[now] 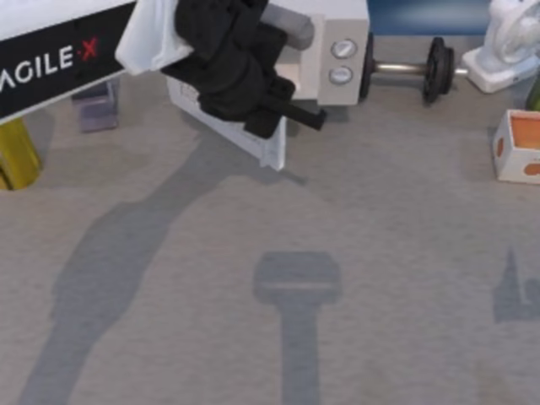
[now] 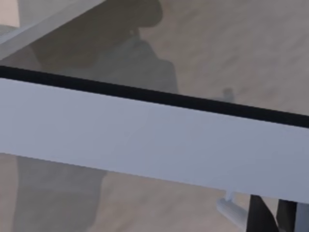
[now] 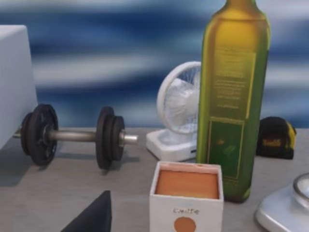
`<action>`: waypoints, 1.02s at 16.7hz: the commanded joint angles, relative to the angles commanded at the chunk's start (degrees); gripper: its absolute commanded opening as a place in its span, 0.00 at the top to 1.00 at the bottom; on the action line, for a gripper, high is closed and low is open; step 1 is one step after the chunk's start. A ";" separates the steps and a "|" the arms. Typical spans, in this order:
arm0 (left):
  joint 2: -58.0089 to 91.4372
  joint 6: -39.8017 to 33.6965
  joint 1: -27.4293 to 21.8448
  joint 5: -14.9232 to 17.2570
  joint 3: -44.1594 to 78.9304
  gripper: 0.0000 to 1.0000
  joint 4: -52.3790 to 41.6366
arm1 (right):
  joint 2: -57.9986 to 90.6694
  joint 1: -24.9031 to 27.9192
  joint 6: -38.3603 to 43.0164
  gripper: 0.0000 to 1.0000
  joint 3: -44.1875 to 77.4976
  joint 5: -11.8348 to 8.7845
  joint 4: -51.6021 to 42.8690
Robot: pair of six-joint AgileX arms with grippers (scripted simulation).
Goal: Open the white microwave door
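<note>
The white microwave [image 1: 331, 21] stands at the table's far edge, its two grey knobs [image 1: 342, 62] facing me. The white microwave door [image 1: 261, 148] is swung out towards the front left, standing well away from the body. In the left wrist view the door [image 2: 145, 140] fills the frame as a white band with a dark upper edge. My left gripper [image 1: 305, 116] reaches in from the top left and is shut on the door's grey handle [image 2: 231, 209], which runs in behind its dark fingers [image 2: 260, 217]. My right gripper [image 3: 96, 217] is parked beyond the top view's right edge.
A dumbbell [image 1: 405, 67] lies right of the microwave, with a white fan [image 1: 506, 42] beyond it. An orange-topped white box [image 1: 519, 148] sits at the right edge beside a green bottle [image 3: 234, 96]. A yellow cylinder [image 1: 17, 156] and a purple block [image 1: 97, 105] stand at the left.
</note>
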 joint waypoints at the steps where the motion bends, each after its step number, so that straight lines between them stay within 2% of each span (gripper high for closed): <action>1: 0.00 0.00 0.00 0.00 0.00 1.00 0.00 | 0.00 0.00 0.00 0.00 0.00 0.00 0.00; 12: 0.16 -0.03 -0.26 0.42 -0.40 1.00 0.03 | 0.00 0.00 0.00 0.00 0.00 0.00 0.00; 17: -2.88 5.90 1.84 3.53 -3.98 1.00 0.78 | 0.00 0.00 0.00 0.00 0.00 0.00 0.00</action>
